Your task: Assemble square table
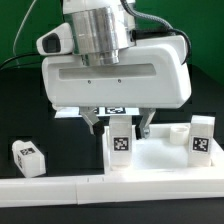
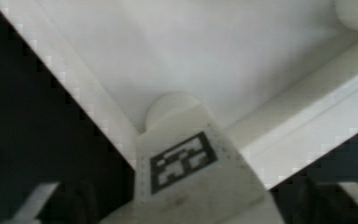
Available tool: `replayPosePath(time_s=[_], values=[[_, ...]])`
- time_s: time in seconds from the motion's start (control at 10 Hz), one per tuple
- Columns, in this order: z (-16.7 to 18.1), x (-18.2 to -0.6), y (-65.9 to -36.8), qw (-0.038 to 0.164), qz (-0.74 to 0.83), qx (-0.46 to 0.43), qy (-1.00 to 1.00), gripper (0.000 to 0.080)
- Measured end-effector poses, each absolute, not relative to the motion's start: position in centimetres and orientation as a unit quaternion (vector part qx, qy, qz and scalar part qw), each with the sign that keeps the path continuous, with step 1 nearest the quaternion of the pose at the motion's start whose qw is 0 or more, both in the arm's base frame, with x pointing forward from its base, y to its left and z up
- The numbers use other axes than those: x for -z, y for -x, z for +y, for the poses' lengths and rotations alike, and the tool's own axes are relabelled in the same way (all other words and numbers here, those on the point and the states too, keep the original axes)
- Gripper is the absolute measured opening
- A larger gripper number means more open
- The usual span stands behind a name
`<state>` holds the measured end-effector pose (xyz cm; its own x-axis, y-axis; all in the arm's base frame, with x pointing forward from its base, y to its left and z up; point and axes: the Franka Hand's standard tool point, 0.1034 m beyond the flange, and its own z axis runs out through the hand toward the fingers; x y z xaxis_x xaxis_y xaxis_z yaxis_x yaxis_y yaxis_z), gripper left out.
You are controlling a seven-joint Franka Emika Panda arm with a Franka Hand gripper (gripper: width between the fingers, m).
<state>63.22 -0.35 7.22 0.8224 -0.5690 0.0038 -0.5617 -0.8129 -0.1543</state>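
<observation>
The two-finger gripper point(image 1: 121, 130) is hanging over the white plastic square tabletop point(image 1: 165, 160), which is lying on the black table point(image 1: 30, 122) at the exterior view's right, just behind the long white L-shaped rail point(image 1: 60, 186); its fingers point(image 1: 95, 124) are standing spread on either side of a stubby white upright leg point(image 1: 122, 142) bearing a black-and-white tag, with gaps showing on both sides. A second tagged white leg point(image 1: 202, 136) is standing on the tabletop's far right part; a third tagged white leg point(image 1: 27, 157) is lying on the black table at the left, well apart.

Four white legs point(image 1: 28, 156) point(image 1: 121, 140) point(image 1: 201, 138), one tabletop point(image 1: 165, 161), one rail point(image 1: 50, 188)
</observation>
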Motion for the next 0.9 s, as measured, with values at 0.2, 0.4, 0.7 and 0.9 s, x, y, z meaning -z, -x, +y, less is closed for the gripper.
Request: replayPosePath(time_s=[0.2,0.4,0.7,0.9], values=[[-0.35,-7.16,-63.20,0.075,0.377,0.018,0.923,0.0282],[-0.27,-7.15,-63.22,0.076,0.469,0.011,0.880,0.0283],[-0.22,-7.00,-63.24,0.086,0.685,-0.003,0.723,0.0283],[0.26,-6.99,-63.51,0.091,0.786,-0.008,0.611,0.0284]])
